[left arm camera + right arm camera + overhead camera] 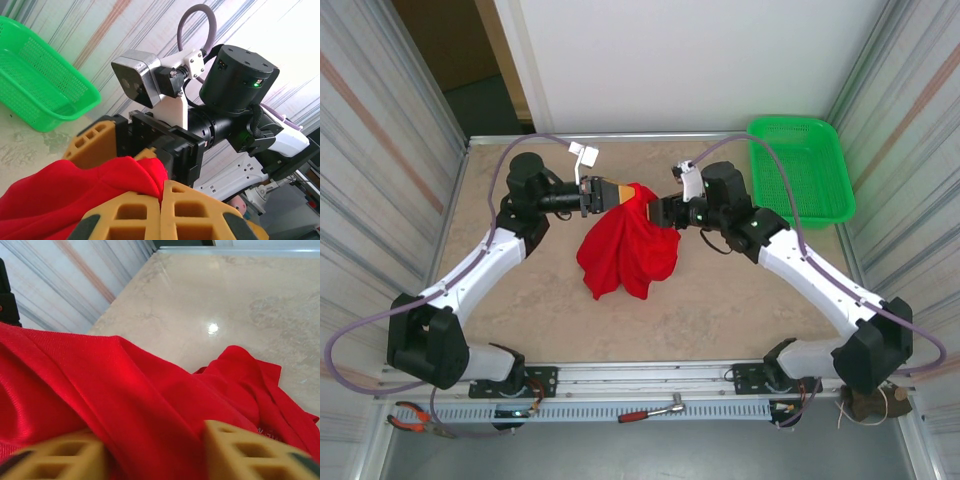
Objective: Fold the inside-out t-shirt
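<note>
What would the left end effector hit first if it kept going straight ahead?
Beyond the red t-shirt pinched in it, the left end effector would probably meet the right end effector, facing it close ahead.

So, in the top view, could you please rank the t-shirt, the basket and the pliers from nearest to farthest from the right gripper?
From the right gripper:
1. t-shirt: at its fingertips, hanging mid-scene.
2. basket: far right corner.
3. pliers: near left corner, on the opposite side.
</note>
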`<state>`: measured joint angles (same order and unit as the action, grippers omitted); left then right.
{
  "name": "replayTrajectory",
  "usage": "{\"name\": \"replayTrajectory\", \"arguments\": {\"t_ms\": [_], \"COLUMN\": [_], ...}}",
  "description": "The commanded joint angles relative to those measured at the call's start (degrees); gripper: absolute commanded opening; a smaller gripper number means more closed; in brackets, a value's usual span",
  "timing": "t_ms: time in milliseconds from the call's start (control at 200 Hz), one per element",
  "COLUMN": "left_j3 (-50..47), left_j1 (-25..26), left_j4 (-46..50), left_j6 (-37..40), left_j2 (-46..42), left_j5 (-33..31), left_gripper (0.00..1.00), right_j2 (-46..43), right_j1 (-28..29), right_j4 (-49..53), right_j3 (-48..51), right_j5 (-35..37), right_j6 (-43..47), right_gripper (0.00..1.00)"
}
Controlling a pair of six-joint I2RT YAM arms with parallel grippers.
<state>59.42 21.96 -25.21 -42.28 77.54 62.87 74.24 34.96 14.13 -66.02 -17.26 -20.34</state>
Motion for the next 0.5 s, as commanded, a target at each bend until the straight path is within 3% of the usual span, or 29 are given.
{"name": "replayTrajectory", "arguments": {"t_ms": [0, 20, 306, 396, 496], "left_j3": [-0.22, -0.33, -3.7, -4.33, -5.98], "left_j1": [-1.18, -1.4, -6.94, -7.95, -8.07], "left_j4": [-1.13, -1.14, -5.02, -4.63, -2.1], "left_j6": [0.29, 0.34, -1.89, -2.35, -0.78], "left_j2": [0.46, 0.58, 4.14, 4.83, 1.91], "left_j5": [-0.73, -0.73, -0.43, -2.36, -7.61], "left_gripper": [0.0, 0.0, 0.0, 0.34, 0.53], "right_j2": [-0.83, -1.07, -8.24, -8.46, -7.59], "right_j1": [-1.75, -2.36, -10.47, -10.7, -10.79], "right_j4": [-2.35, -2.62, -13.93, -16.55, -18.31], "right_j3": [-0.13, -0.04, 5.34, 5.46, 5.44], "right_j5": [-4.99, -6.0, -24.62, -28.7, -30.38], "right_j6": [-0.43, -0.82, -10.7, -12.53, -13.79], "right_gripper": [0.06, 0.0, 0.0, 0.0, 0.0]}}
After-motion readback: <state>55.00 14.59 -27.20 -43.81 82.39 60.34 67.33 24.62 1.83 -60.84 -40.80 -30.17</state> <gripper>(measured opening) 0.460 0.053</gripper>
